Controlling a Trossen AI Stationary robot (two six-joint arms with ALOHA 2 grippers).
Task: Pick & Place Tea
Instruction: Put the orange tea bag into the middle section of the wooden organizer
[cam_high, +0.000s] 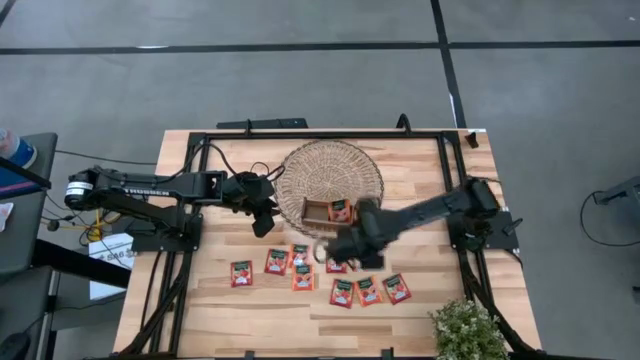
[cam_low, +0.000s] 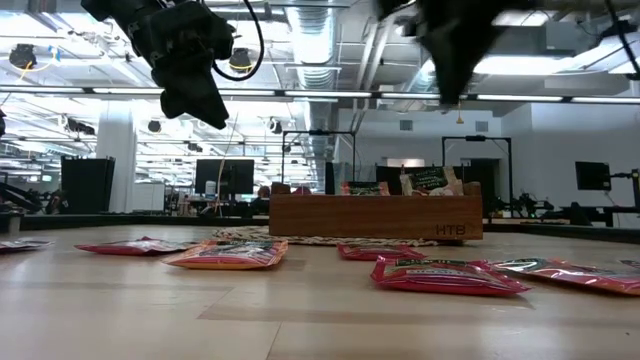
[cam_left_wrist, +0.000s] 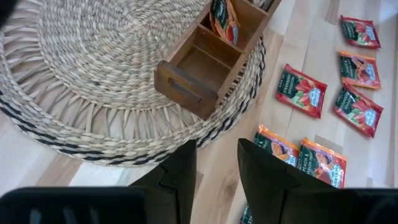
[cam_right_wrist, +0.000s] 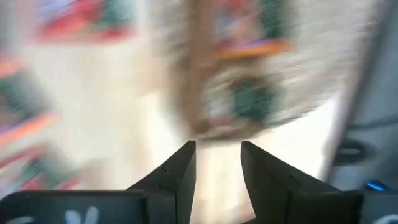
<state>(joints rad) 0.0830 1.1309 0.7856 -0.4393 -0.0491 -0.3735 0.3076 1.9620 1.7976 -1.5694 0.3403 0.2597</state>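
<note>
Several red-orange tea sachets (cam_high: 303, 277) lie flat on the wooden table in front of a round woven mat (cam_high: 333, 170). A brown wooden divided tray (cam_high: 328, 212) rests on the mat's near edge, with sachets standing in two compartments. It also shows in the left wrist view (cam_left_wrist: 225, 22). My left gripper (cam_high: 265, 222) hovers open and empty to the left of the tray, and shows in the left wrist view (cam_left_wrist: 217, 158). My right gripper (cam_high: 338, 248) hovers open and empty above the sachets just in front of the tray, and shows in the blurred right wrist view (cam_right_wrist: 217, 155).
A potted green plant (cam_high: 467, 330) stands at the table's near right corner. A black frame (cam_high: 320, 133) runs around the table's edges. In the low view the tray (cam_low: 375, 215) stands behind sachets (cam_low: 445, 275) lying in the foreground. The near strip of the table is bare wood.
</note>
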